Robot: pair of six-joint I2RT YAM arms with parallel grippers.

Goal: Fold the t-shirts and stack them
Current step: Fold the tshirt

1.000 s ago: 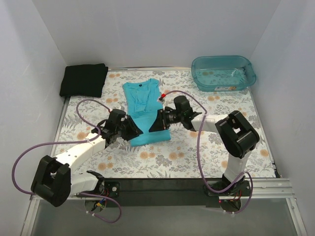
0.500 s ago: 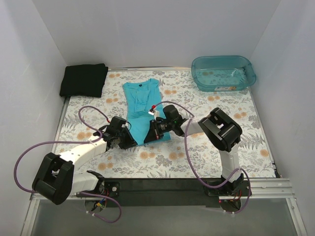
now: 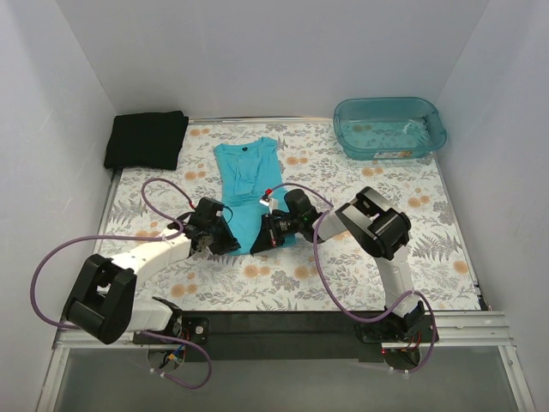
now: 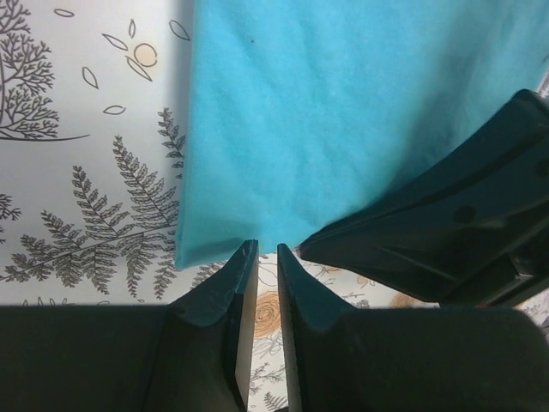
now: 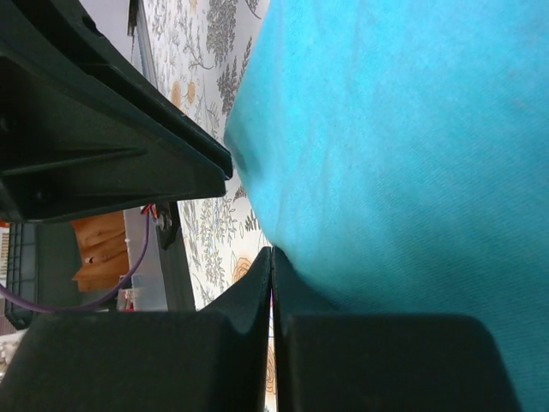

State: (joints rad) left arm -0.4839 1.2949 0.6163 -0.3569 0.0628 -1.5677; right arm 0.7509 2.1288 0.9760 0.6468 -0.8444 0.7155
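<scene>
Bright, even light; soft shadows.

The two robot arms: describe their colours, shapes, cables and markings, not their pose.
The left arm and right arm each have white tube links between boxy black joint housings. Loose purple cables loop beside both. A small red tag sits near the right wrist. The left gripper and right gripper have matte black fingers tapering to wedge tips.

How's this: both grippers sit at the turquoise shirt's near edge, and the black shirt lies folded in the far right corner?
Wrong corner: the top external view shows the black shirt folded far left. The left gripper and right gripper are at the near edge of the turquoise shirt.
</scene>
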